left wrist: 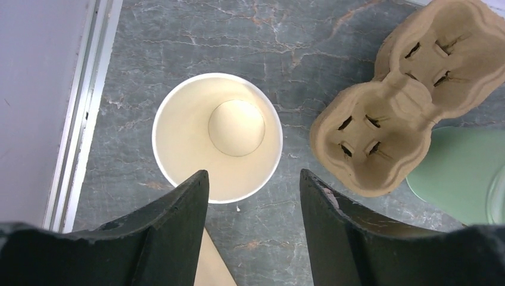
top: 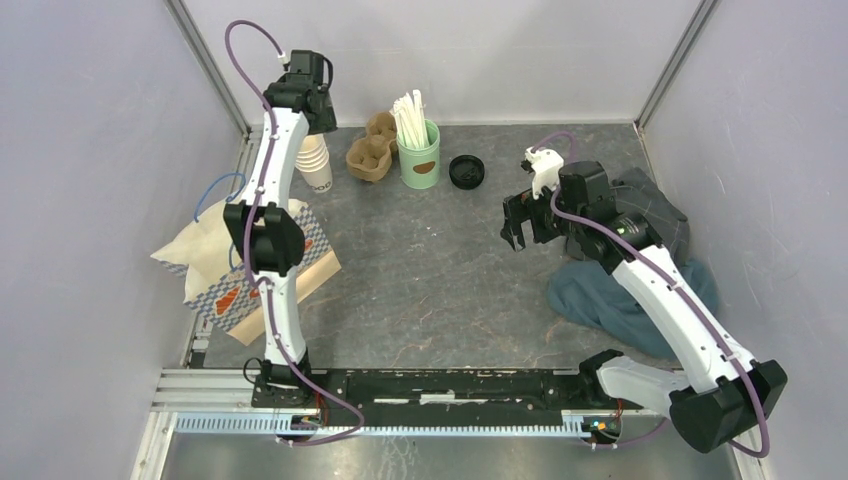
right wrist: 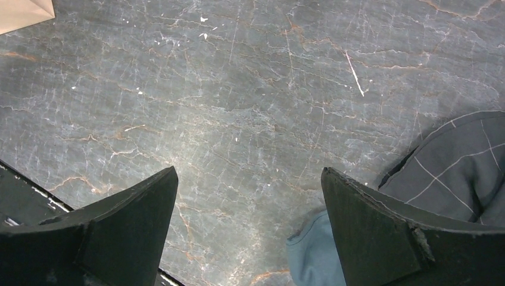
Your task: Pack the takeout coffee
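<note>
No lidded cup shows in any view; the takeout coffee is out of sight. A stack of lidless white cups (top: 314, 165) stands at the back left, and the left wrist view looks straight down into the top cup (left wrist: 217, 137). My left gripper (left wrist: 253, 173) is open and empty, hovering above the near rim of that cup. A loose black lid (top: 466, 171) lies on the table at the back centre. My right gripper (top: 518, 232) is open and empty above bare table, right of centre; it also shows in the right wrist view (right wrist: 249, 170).
A brown cardboard cup carrier (top: 368, 152) (left wrist: 405, 107) and a green cup of white straws (top: 418, 155) stand beside the cups. A paper bag (top: 250, 270) lies at the left. Grey checked and blue cloths (top: 640, 280) (right wrist: 464, 167) lie at the right.
</note>
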### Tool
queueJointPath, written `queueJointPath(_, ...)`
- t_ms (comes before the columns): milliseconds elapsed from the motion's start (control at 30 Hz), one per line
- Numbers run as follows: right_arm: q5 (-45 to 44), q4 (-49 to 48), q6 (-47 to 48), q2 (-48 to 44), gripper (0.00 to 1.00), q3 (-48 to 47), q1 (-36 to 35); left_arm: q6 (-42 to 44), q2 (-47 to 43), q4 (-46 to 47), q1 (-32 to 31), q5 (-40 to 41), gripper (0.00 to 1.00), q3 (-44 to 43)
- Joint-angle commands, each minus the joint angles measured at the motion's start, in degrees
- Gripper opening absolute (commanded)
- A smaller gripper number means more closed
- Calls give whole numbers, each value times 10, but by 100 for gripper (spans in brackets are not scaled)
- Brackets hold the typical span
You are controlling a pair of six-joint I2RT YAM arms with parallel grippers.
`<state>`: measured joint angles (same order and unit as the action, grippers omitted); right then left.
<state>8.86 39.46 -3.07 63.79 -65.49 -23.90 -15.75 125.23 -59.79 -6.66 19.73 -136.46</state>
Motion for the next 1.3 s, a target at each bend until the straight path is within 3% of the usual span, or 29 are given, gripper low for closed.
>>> queueJointPath(0, -10, -31, 11, 5, 98, -14, -1, 25, 23, 6, -3, 9, 61, -25)
queueJointPath(267, -11, -35, 9, 13, 98, -15, -1, 31, 38, 15, 6, -10, 51, -28)
queueJointPath(967, -8, -41, 2, 32, 98, -19, 0, 48, 40, 16, 6, -11, 5, -37)
queueJointPath(1267, -6, -39, 2, 36, 98, -24, -1, 54, 16, 15, -6, -21, 2, -23)
